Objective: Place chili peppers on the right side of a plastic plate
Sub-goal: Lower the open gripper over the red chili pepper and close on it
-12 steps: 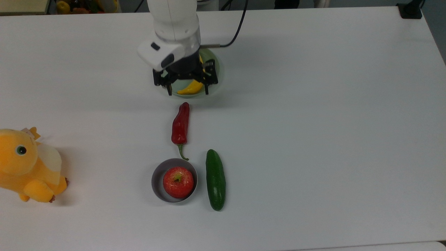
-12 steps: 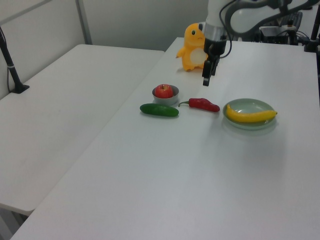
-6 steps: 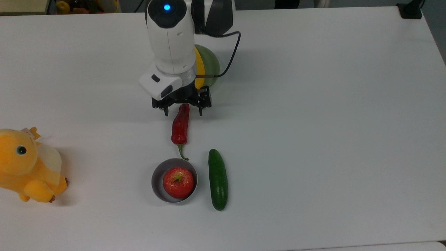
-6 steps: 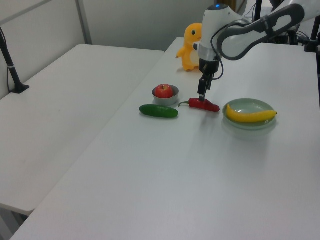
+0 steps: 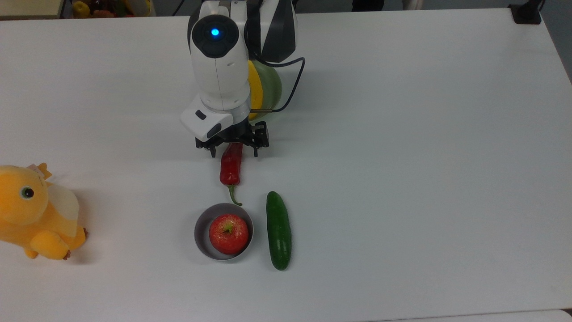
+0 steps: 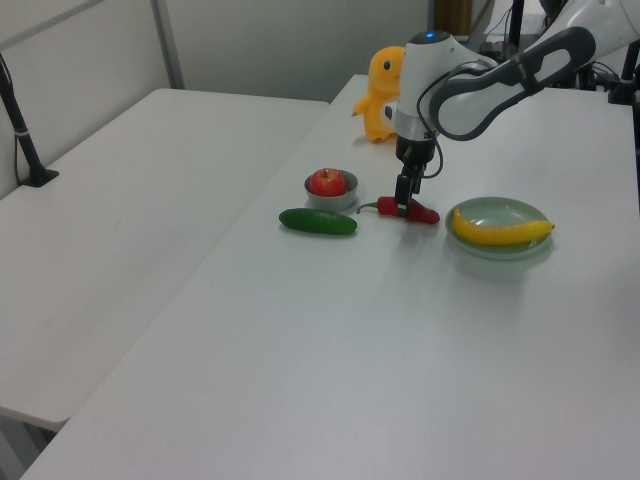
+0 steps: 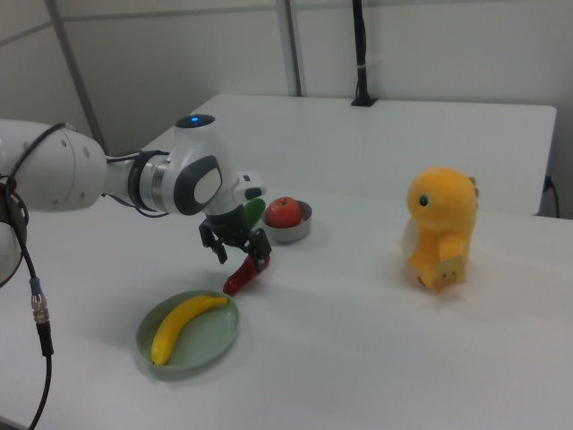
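Observation:
The dark-red chili pepper [image 5: 231, 169] lies on the white table, its green stem toward the grey bowl. Its tip points at the mint-green plastic plate [image 5: 271, 85], which the arm partly covers in the top view. My gripper [image 5: 233, 153] is low over the pepper's tip half and open, with one finger on each side of it. In the left view the gripper [image 6: 405, 203] stands on the chili pepper [image 6: 418, 212], to the left view's left of the plate [image 6: 497, 211]. The right view has the gripper [image 7: 242, 258] straddling the pepper [image 7: 242, 276] just beyond the plate [image 7: 211, 342].
A yellow banana [image 6: 500, 233] lies in the plate. A red apple [image 5: 228, 233] sits in a grey bowl [image 5: 199, 226] near the pepper's stem, with a green cucumber [image 5: 278, 230] beside it. A yellow plush toy [image 5: 35, 212] stands at the top view's left edge.
The gripper has come off the plate toward the chili pepper and dropped lower, and its open fingers now straddle the pepper's tip half. The pepper has not moved.

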